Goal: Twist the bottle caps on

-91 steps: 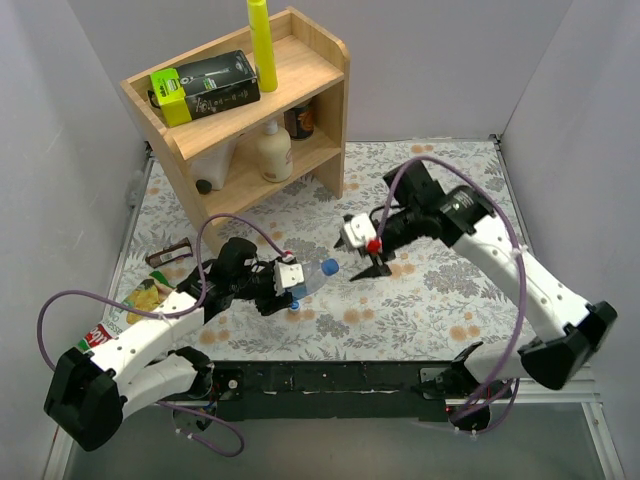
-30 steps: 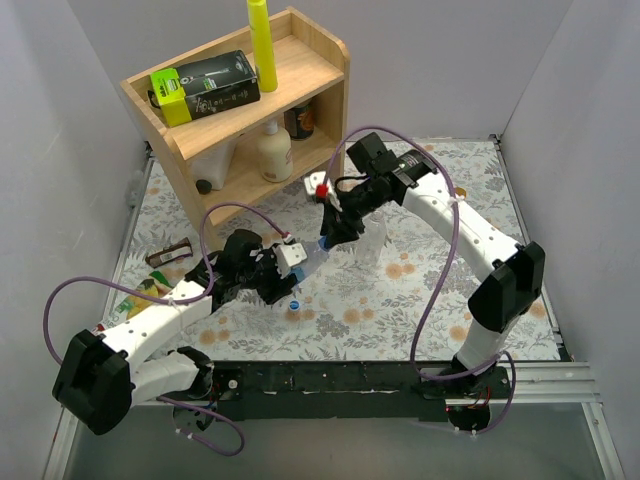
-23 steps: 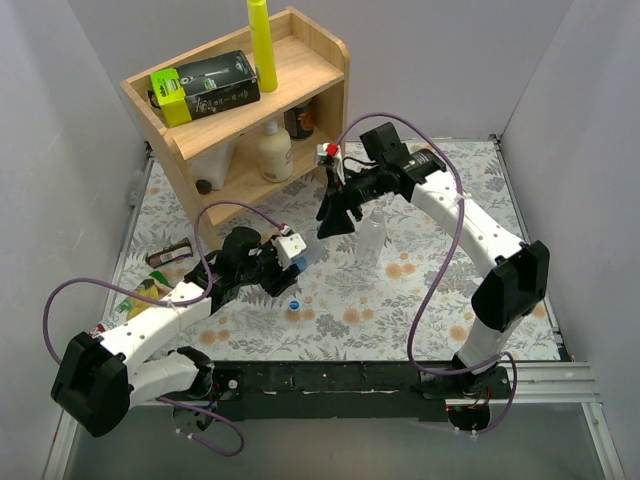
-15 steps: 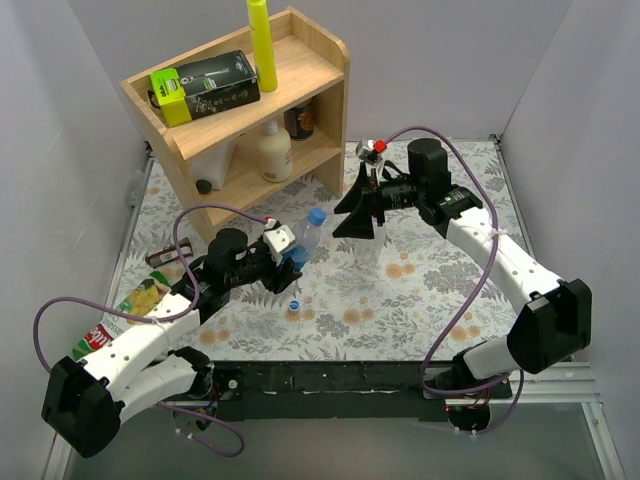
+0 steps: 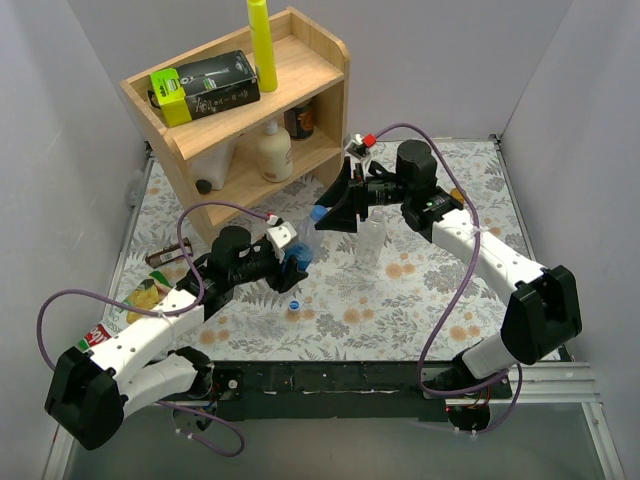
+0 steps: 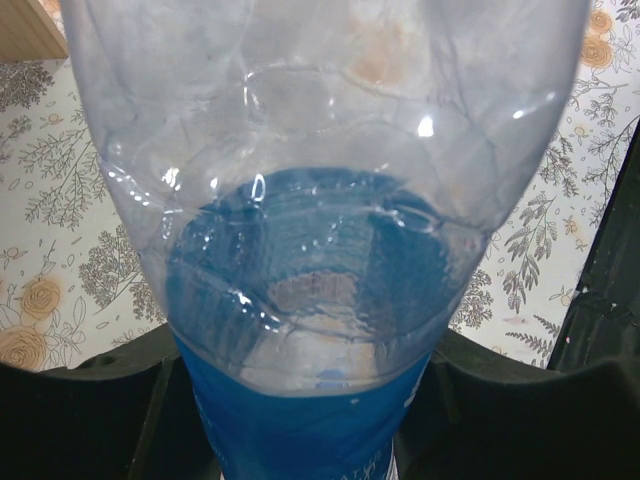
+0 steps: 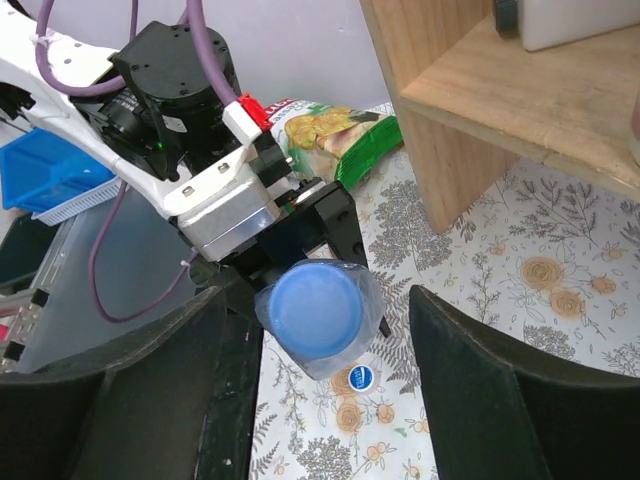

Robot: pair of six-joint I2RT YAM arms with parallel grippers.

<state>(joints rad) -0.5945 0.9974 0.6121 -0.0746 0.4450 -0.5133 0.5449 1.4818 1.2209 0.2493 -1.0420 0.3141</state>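
Note:
My left gripper [image 5: 283, 256] is shut on the clear bottle with the blue label [image 5: 300, 248], which tilts up and to the right above the table. In the left wrist view that bottle [image 6: 320, 250] fills the frame between the dark fingers [image 6: 80, 420]. A blue cap [image 7: 317, 308] sits on its neck. My right gripper [image 7: 320, 390] is open, one finger on each side of the blue cap and clear of it. A blue cap with a white rim lies on the floral cloth under the bottle. The clear unlabelled bottle [image 5: 370, 240] stands upright just right of the right gripper [image 5: 335, 205].
A wooden shelf [image 5: 300, 90] at the back left carries a yellow tube [image 5: 262, 40], a green and black box [image 5: 205, 85] and a cream lotion bottle [image 5: 275, 150]. Snack packets [image 5: 145, 295] lie at the table's left edge. White walls close in both sides.
My right gripper let go at the bottle's neck, opened wide, drew back and now brackets the capped neck. The left arm lifted and tilted the labelled bottle toward it.

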